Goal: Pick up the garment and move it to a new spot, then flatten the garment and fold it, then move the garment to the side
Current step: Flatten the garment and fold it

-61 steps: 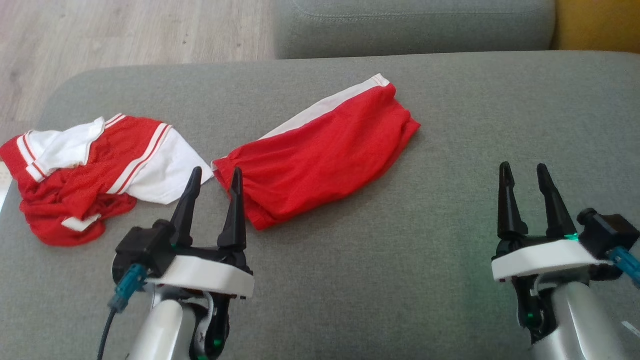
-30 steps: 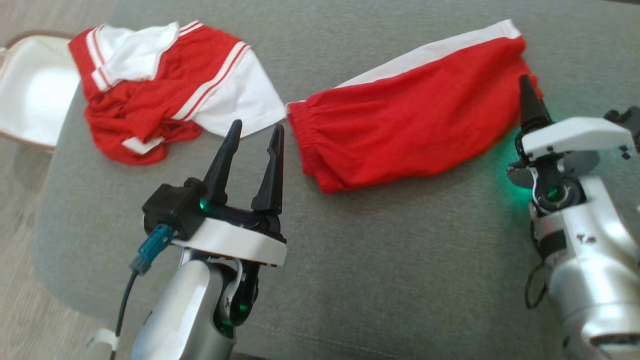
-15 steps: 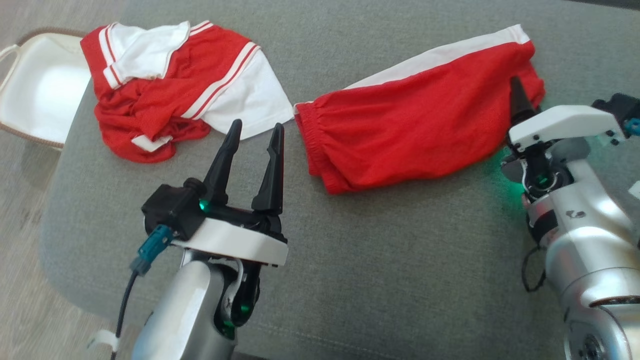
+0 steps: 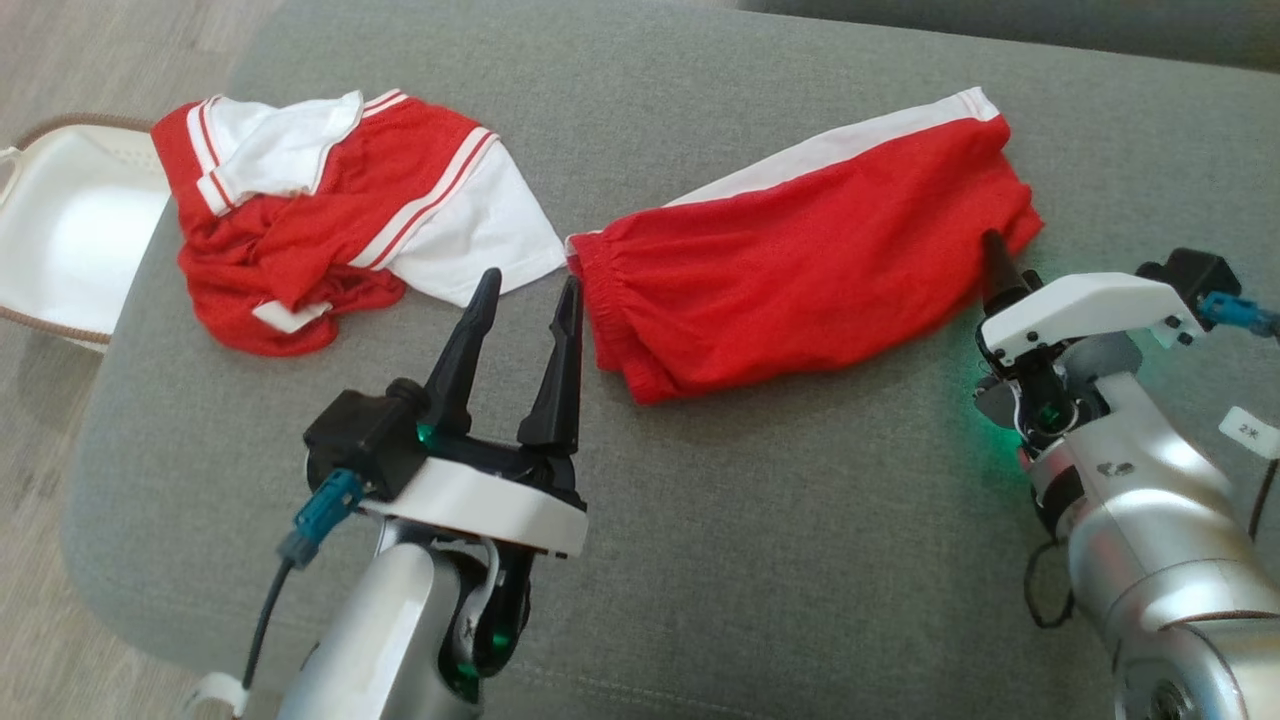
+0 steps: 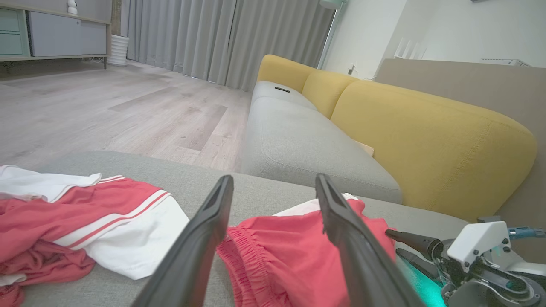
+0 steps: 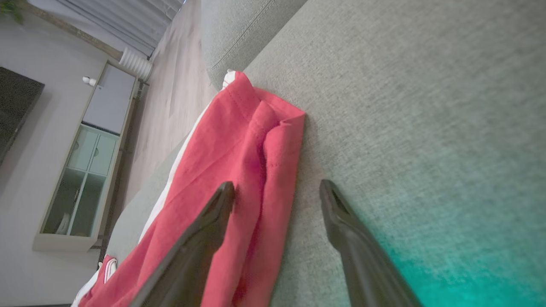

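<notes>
We see one container, a white basket [image 4: 60,250] with a brown rim, standing on the floor just beside the left end of the grey cushion [image 4: 760,540]. Its pale inner wall and bottom show, and both pieces of clothing lie outside it on the cushion. The crumpled red-and-white jersey [image 4: 330,220] sits nearest the basket. The red shorts [image 4: 800,270], the garment to be moved, lie spread out across the middle of the cushion with their white side stripe along the far edge and the gathered waistband almost touching the jersey's white corner. Our left gripper [image 4: 531,278] hovers above the cushion with its fingers spread wide and nothing between them, pointing at the gap where jersey and waistband meet. Our right gripper [image 6: 277,184] is low at the shorts' leg end, its fingers also well apart: one lies over the red cloth, the other over bare grey fabric, and the hem's edge runs between them; we cannot tell if either tip touches. Against half a second ago, the whole head picture has shifted, so the camera has moved. The shorts and jersey keep their shape and place on the cushion. The right fingertip, which then lay further in over the red cloth, now stands at the shorts' near edge.
</notes>
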Tool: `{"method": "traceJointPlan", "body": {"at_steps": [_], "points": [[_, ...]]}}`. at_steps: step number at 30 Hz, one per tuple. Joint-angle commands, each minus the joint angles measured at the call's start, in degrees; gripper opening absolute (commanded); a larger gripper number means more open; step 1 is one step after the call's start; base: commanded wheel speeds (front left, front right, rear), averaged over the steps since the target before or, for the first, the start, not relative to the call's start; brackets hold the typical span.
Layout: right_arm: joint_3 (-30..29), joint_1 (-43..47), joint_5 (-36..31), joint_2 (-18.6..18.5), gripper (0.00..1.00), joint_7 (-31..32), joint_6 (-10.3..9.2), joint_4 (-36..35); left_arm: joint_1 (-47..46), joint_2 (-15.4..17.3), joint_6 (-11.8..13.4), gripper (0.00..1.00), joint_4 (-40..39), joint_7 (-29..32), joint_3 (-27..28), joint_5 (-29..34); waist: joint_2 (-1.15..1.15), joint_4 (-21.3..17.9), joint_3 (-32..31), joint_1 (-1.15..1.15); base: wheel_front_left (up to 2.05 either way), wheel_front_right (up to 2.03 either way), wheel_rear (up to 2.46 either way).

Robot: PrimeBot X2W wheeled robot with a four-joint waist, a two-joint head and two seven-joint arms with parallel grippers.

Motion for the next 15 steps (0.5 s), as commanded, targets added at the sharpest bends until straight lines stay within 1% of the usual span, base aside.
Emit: {"method": "traceJointPlan", "body": {"at_steps": [1, 7, 15], "points": [[0.5, 0.3, -1.4, 0.5, 1.0, 0.5, 0.43, -0.4, -1.2, 0.5, 0.2, 1.0, -2.3, -0.3, 1.6, -0.7, 0.0, 0.3, 0.5, 0.0, 0.0, 0.0, 0.0], [-2.0, -0.1, -5.4, 0.0, 1.0, 4.5, 0.43, -0.4, -1.7, 0.5, 0.0, 1.0, -2.6, -0.3, 1.8, -0.7, 0.0, 1.5, 2.1, 0.0, 0.0, 0.0, 0.0], [-6.6, -1.7, -10.7, 0.3, 1.0, 9.3, 0.43, -0.4, -2.5, 0.5, -0.1, 1.0, -2.7, -0.3, 1.8, -1.0, 0.0, 2.9, 3.4, 0.0, 0.0, 0.0, 0.0]]}}
